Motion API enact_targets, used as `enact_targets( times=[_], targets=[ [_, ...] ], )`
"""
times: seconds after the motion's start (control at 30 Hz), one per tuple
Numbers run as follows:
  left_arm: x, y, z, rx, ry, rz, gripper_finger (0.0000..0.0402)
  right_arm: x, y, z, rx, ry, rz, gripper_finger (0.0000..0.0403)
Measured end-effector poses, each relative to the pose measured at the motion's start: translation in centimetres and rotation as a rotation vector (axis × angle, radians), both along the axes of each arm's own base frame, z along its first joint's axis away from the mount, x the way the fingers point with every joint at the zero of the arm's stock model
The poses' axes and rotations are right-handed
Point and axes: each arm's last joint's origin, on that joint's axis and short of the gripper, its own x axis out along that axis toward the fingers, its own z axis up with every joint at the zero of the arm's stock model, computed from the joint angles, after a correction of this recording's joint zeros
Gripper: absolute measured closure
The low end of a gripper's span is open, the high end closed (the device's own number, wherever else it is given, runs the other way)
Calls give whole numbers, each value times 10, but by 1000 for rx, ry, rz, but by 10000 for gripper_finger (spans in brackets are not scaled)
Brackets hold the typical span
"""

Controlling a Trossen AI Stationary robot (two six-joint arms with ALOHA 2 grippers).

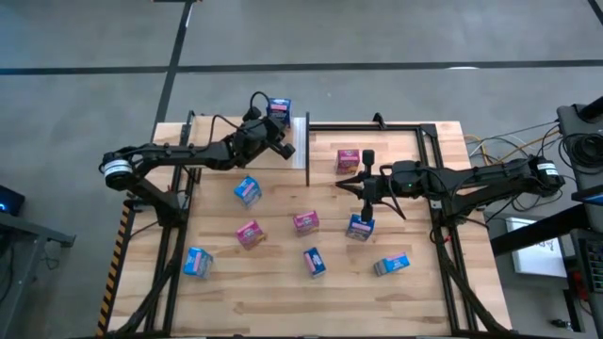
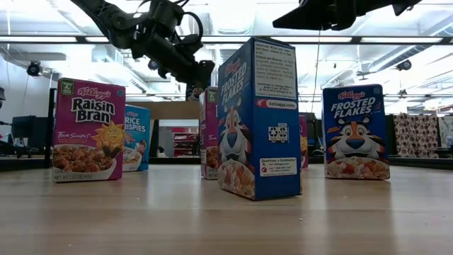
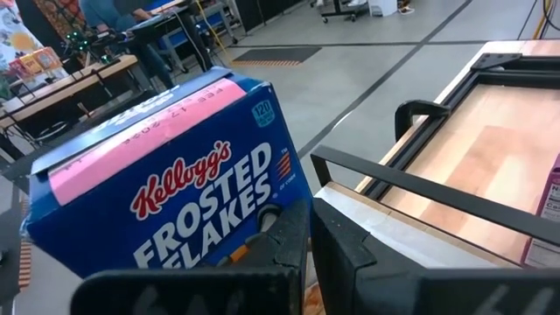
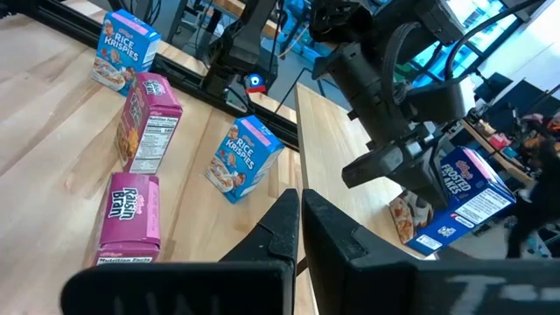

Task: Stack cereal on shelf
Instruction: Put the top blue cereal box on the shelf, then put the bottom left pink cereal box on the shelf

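Cereal box (image 1: 279, 109) at shelf (image 1: 300, 132) edge

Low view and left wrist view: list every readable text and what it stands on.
"Kellogg's Raisin Bran": pink box.
"Rice Krispies": blue box behind it.
"Frosted Flakes", "kelloggs.com": middle blue box.
"Frosted Flakes": right-hand blue box.
"Kellogg's Frosted Flakes": box at the left gripper.
Fine print: unreadable.

Both my arms are dark, near-black jointed tubes, each with a white band near the base, left arm (image 1: 160, 155) and right arm (image 1: 471, 176). Thin black cables loop off the left one, and my fingers (image 3: 289, 254) are chunky matte-black wedges.
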Motion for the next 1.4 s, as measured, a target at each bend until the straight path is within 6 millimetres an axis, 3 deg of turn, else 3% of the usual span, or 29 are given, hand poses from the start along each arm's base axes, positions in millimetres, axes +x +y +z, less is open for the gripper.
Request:
enact_targets(
  times=[0.93,1.17,1.4],
  targets=[
    [-1,3,1,-13,-41,15,401,0,0,0,0,0,0,394],
    [-5,-33,21,-25,-36,-83,401,0,0,0,0,0,0,394],
    [-28,-81,43,-150,-48,-183,401,0,0,0,0,-1,0,394]
  ],
)
